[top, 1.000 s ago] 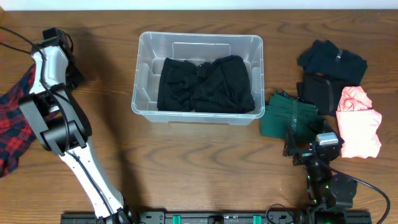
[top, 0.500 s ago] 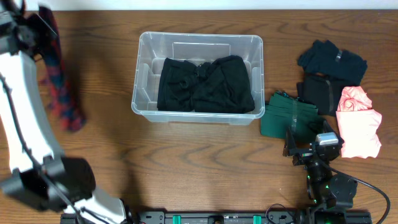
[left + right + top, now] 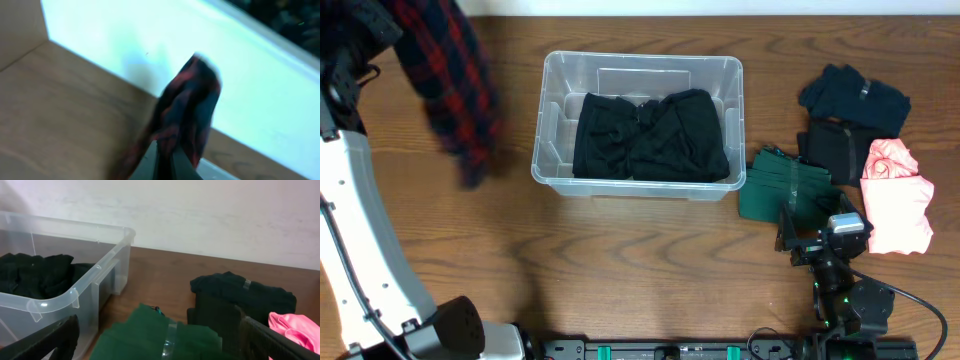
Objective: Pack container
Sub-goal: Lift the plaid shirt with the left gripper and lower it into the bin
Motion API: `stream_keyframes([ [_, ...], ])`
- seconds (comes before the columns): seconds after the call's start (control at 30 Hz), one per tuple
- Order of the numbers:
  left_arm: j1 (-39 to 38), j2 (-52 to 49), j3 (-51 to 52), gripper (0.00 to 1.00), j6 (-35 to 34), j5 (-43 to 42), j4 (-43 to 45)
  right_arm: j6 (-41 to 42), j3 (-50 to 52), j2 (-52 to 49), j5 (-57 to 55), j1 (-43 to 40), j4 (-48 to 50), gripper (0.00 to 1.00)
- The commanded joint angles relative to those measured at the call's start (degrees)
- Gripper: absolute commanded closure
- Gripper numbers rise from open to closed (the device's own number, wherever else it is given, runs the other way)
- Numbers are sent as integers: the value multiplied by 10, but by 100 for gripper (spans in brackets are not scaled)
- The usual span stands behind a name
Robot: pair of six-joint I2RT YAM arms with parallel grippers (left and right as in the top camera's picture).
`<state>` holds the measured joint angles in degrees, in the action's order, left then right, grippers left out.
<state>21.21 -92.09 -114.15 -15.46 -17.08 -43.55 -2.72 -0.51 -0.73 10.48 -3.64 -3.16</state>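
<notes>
Your left gripper is hanging high, pinching the plaid cloth beside the container. Your right gripper is resting low, jaws spread.

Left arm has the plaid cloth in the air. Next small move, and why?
Probably swing the left gripper right until the plaid cloth hangs over the container: the cloth hangs left of its rim, and the black clothes inside lie low.

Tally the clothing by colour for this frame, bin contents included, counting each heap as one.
Black: 3, black heap in the container, far black piece, near black piece
Green: 1, green piece
Pink: 1, pink heap
Red plaid: 1, plaid garment in the left gripper
Total: 6
</notes>
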Motion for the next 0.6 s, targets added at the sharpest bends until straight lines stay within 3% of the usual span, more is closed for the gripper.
stream_keyframes([
  [0.0, 2, 35, -11, 94, -26, -47, 29, 3, 2, 2, -1, 2, -1, 1],
  [0.2, -18, 65, -11, 94, -66, -106, 73, 3, 2, 2, -1, 2, -1, 1],
  [0.57, -105, 106, -11, 94, -102, -108, 127, 3, 2, 2, -1, 2, -1, 1],
])
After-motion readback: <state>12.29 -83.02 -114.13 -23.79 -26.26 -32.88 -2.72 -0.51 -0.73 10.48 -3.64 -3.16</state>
